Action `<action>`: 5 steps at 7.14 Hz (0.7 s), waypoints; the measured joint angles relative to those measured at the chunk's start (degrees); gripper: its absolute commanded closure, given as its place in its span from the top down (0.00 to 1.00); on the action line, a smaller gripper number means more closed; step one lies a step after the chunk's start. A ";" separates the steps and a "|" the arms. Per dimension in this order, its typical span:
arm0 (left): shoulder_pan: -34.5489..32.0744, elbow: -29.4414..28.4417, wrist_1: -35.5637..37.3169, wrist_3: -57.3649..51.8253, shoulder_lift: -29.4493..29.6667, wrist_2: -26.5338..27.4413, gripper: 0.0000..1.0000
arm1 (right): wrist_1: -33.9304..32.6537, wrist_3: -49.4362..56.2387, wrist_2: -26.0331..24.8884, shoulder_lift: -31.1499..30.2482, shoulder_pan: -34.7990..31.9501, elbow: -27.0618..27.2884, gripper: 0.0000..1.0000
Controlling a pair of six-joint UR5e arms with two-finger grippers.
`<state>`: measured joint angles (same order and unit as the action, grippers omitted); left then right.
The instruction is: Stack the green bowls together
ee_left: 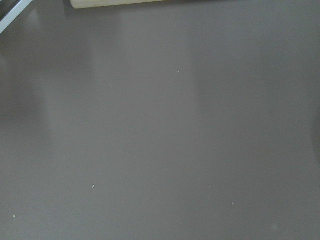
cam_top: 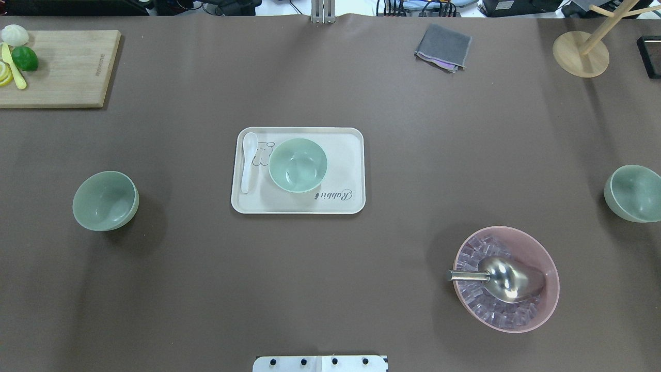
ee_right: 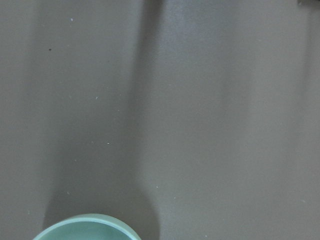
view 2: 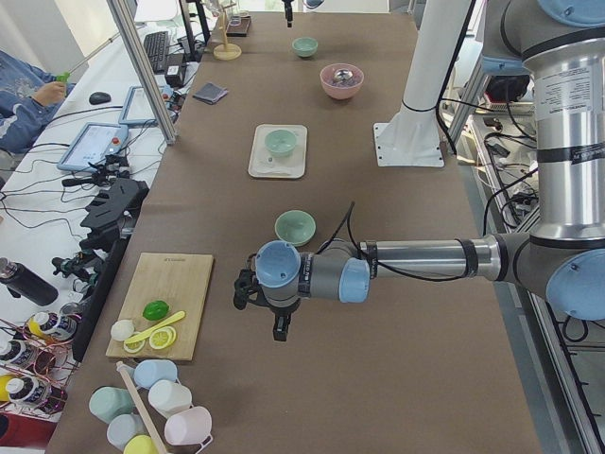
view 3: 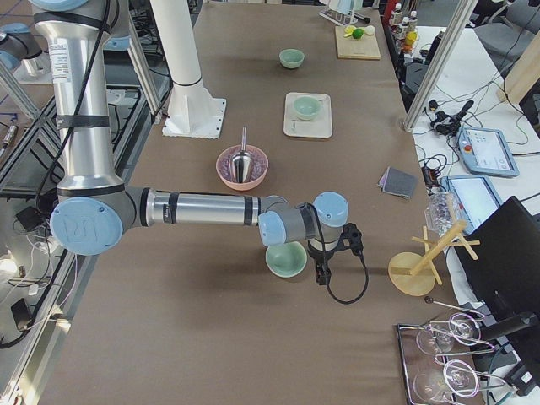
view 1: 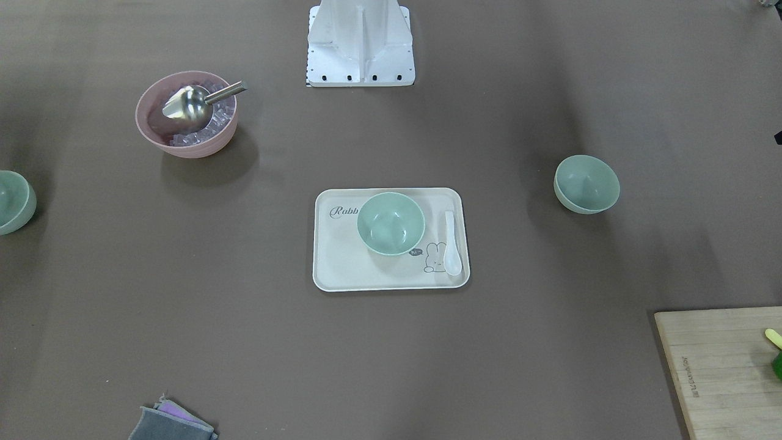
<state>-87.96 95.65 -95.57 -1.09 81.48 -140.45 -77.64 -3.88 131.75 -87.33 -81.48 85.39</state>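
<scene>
Three green bowls [cam_top: 106, 200] [cam_top: 298, 165] [cam_top: 635, 194], one pink bowl [cam_top: 522, 233], one tray [cam_top: 342, 200]. One bowl sits near the left gripper [view 2: 281, 329], another just beside the right gripper [view 3: 321, 272], and the third on the tray, well apart from both. Jaws spread or pressed together? Spread.

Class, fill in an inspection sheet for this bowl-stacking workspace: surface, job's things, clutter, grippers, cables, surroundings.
Surface: brown table, matte.
Job's things: three green bowls, unstacked: tray bowl upright on the tray; left bowl and right bowl far apart on the table.
Clutter: white spoon on the tray; pink bowl holding ice and metal scoop; cutting board; grey cloth; wooden stand.
Grippers: left gripper and right gripper, each close to an outer bowl; both open.
Cables: black cable loops by the right wrist.
Surroundings: operator beside the table.
</scene>
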 measured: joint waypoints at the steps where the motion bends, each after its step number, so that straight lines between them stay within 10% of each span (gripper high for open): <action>1: -0.36 0.28 0.98 -0.05 -0.12 0.11 0.98 | -1.93 -0.03 0.00 0.35 -0.76 0.15 1.00; 5: -1.17 0.67 1.05 0.22 -0.35 0.56 0.98 | -6.74 0.07 -0.81 1.23 -1.81 1.12 1.00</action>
<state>-89.12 96.32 -94.52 -0.87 81.12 -139.89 -84.38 -3.81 130.94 -86.10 -83.29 86.50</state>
